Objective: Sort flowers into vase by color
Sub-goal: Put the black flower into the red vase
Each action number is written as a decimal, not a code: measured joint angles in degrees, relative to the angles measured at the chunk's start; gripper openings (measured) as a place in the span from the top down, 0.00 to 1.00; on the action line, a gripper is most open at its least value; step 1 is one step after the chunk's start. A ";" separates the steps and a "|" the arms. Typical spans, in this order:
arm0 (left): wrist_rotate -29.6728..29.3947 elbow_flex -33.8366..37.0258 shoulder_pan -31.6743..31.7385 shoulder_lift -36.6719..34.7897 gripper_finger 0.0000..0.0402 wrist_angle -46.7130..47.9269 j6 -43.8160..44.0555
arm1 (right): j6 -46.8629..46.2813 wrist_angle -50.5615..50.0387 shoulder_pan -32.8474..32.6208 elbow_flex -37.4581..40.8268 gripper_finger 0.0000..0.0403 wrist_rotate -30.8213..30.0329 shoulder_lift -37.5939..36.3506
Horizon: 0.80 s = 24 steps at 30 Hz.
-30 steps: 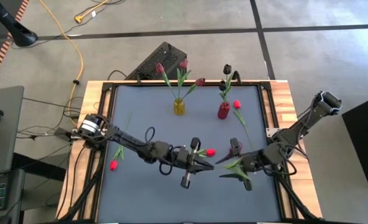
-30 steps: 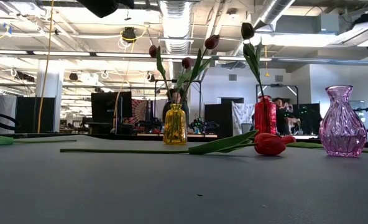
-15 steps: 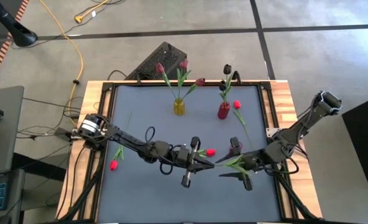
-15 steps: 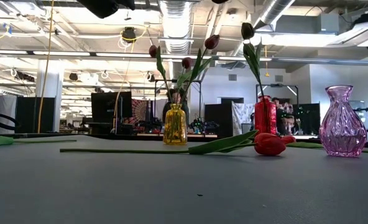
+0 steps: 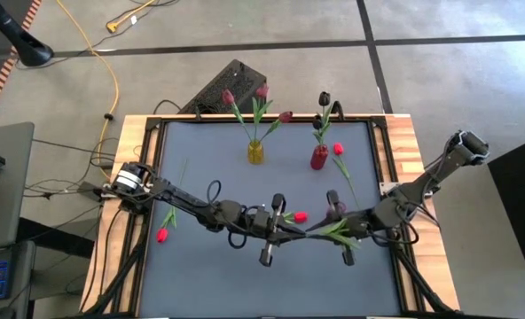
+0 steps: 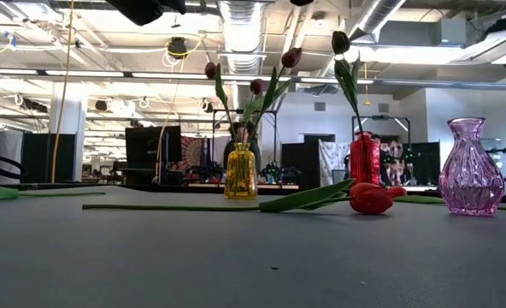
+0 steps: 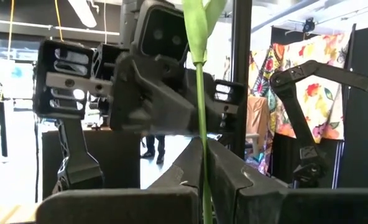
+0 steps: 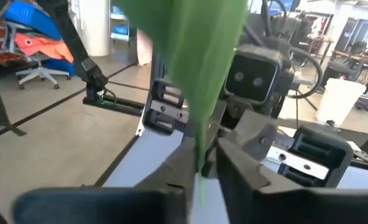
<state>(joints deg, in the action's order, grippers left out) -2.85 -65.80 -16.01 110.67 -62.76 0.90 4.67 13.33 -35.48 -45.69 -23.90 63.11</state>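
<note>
Left gripper clamps the artificial tulip's thin green stem, right gripper still closing around it; leaf hides right fingertips; grey worktop front open.

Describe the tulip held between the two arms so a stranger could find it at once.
Start at the grey table and go to its near middle, where both arms meet. The tulip hangs there off the surface, its stem pinched by the left tool while the right one is still closing; the loose red tulips lie flat on the table.

left pincer | clamps green stem | right pincer opposite
</note>
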 joint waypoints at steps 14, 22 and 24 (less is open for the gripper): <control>-4.73 0.00 0.00 0.07 0.69 4.27 -3.28 | -0.47 -1.11 0.02 0.00 0.96 -0.08 -1.91; -11.59 0.02 0.00 -4.16 0.50 17.49 -5.25 | -6.08 -13.62 0.00 0.00 0.96 -6.88 -9.85; -14.90 0.00 0.00 -6.18 0.49 22.89 -5.66 | -8.43 -18.93 0.09 0.00 0.96 -9.69 -12.52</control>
<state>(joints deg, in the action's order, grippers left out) -17.76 -65.80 -16.01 104.49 -39.87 -4.76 -3.77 -5.60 -35.39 -45.69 -33.59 50.59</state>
